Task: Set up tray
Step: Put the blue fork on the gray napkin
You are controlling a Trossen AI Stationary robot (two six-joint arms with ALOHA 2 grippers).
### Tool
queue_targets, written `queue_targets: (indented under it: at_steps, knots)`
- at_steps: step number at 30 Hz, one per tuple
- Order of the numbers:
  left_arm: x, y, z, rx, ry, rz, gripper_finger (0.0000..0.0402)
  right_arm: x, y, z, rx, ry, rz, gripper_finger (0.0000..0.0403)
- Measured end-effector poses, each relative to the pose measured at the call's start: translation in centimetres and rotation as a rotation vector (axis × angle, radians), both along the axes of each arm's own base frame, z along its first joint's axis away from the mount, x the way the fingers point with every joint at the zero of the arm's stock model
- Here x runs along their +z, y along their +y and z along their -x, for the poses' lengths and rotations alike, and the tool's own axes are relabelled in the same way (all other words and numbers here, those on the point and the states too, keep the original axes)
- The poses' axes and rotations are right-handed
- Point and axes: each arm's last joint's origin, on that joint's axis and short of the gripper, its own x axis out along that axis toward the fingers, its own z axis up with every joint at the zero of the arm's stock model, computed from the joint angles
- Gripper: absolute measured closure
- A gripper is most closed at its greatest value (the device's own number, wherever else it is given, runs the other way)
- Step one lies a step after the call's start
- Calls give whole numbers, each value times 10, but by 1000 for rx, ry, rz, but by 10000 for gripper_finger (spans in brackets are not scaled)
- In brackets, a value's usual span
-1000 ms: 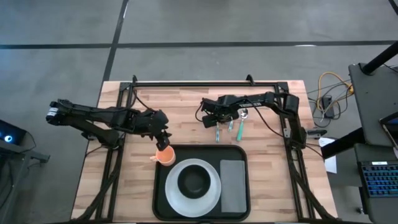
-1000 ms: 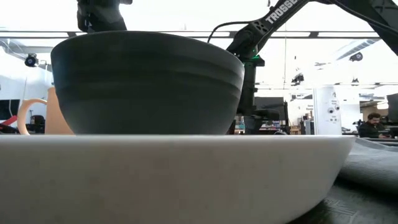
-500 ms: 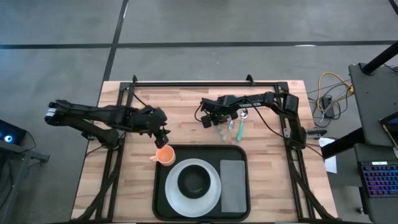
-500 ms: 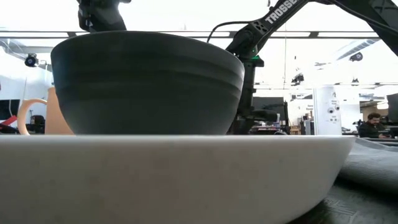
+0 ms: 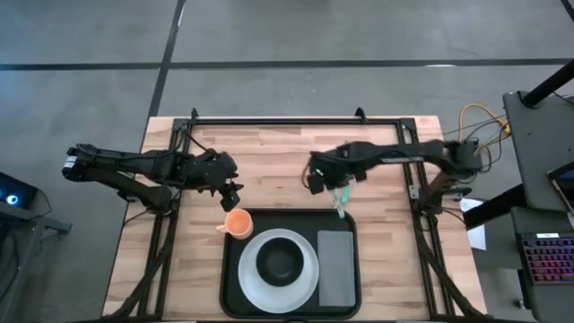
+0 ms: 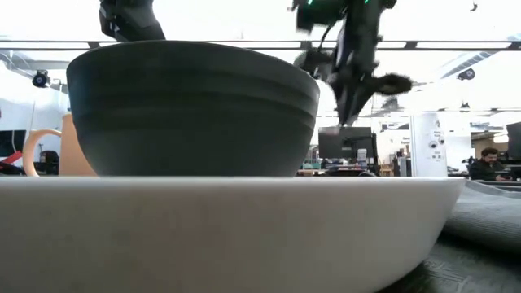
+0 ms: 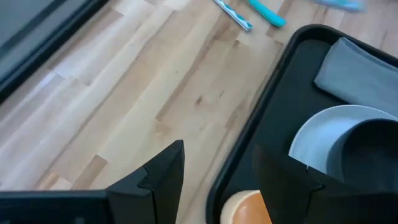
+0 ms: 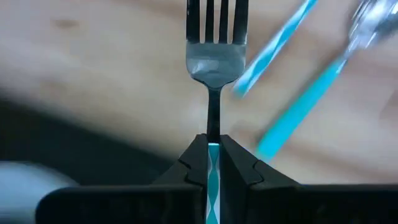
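Observation:
The black tray point(image 5: 230, 269) holds a white plate point(image 5: 305, 283) with a black bowl point(image 5: 283, 260) on it, and a grey napkin point(image 5: 334, 266). An orange cup point(image 5: 238, 222) stands in the tray's far left corner. My left gripper point(image 5: 231, 192) hovers open just beyond the cup, which shows at the fingers' near end point(image 7: 245, 208). My right gripper point(image 8: 213, 142) is shut on a fork point(image 8: 214, 56) with a teal-and-white handle, above the wood past the tray's far rim point(image 5: 319, 179). Other teal-handled cutlery point(image 5: 341, 199) lies on the table beside it. My right gripper pinches the fork's handle point(image 8: 213, 152) between its two fingers, just behind the metal neck. The fork runs in line with the fingers, with its tines point(image 8: 214, 12) sticking out past the fingertips. It is lifted clear of the table.
A striped teal handle point(image 8: 273, 50) and a plain teal one point(image 8: 298, 112) with a spoon bowl point(image 8: 373, 25) lie on the wood right of the held fork. A black metal frame point(image 5: 296, 120) runs along the table's far edge. Bare wood lies left of the tray.
My right gripper has shut on the fork and raised it off the table. It has shifted a little toward the table's right edge while its arm swung out to the right. My left gripper has drawn back slightly from the orange cup toward the far edge, staying open.

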Motion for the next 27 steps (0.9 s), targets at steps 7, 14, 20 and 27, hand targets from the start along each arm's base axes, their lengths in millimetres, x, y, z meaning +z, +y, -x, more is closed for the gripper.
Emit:
queue_targets:
  at_steps: [7,14,20,27]
  knots:
    - [1,0,0,-10,1,-31,231,0,75,27,-166,-81,-126,389]
    - [0,0,-1,-23,3,-42,231,-39,140,36,-324,-122,-255,390]
    - [0,0,-6,-23,-14,-40,231,-61,170,35,-308,-162,-291,390]
    - [-3,-1,-10,-23,-6,-40,231,-64,192,17,-265,-173,-277,390]
